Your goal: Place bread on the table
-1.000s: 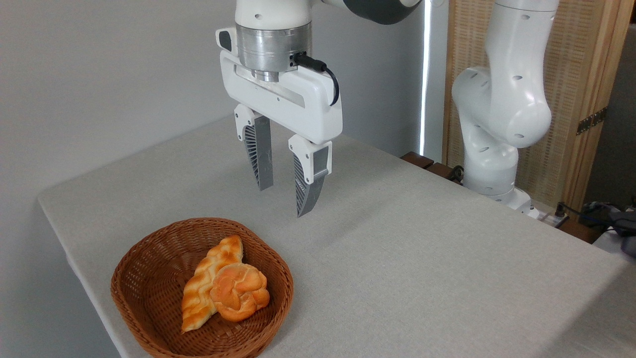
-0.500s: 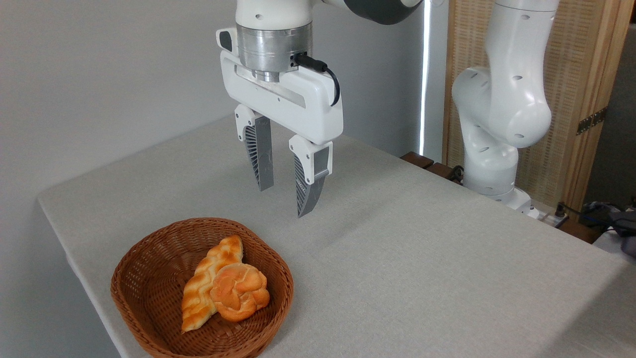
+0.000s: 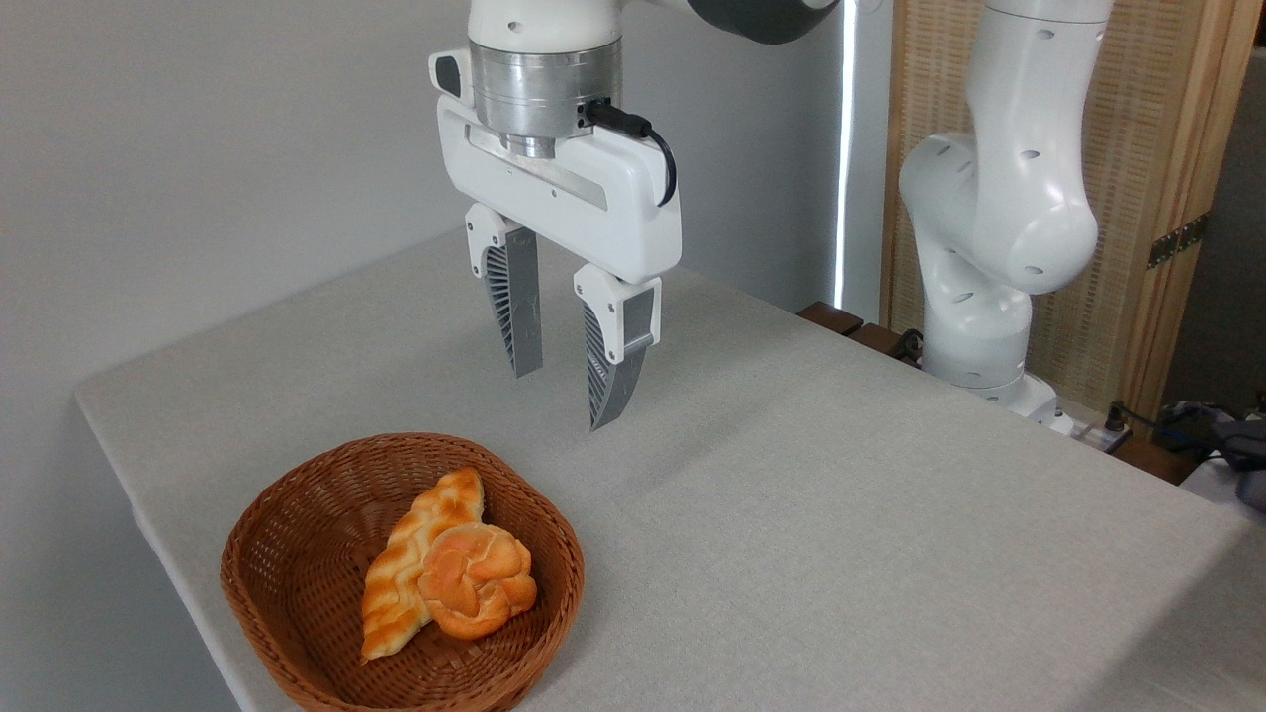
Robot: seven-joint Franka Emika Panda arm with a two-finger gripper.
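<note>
Cloth-covered table beneath parted empty jaws, grey wall behind, bread in basket.

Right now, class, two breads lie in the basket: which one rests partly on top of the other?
The round bun does. It is small, orange and knotted, and it overlaps the long braided loaf, which lies beneath it in the wicker basket.

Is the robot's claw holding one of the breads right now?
No, the gripper hangs open and empty above the table; the bread lies in the basket.
</note>
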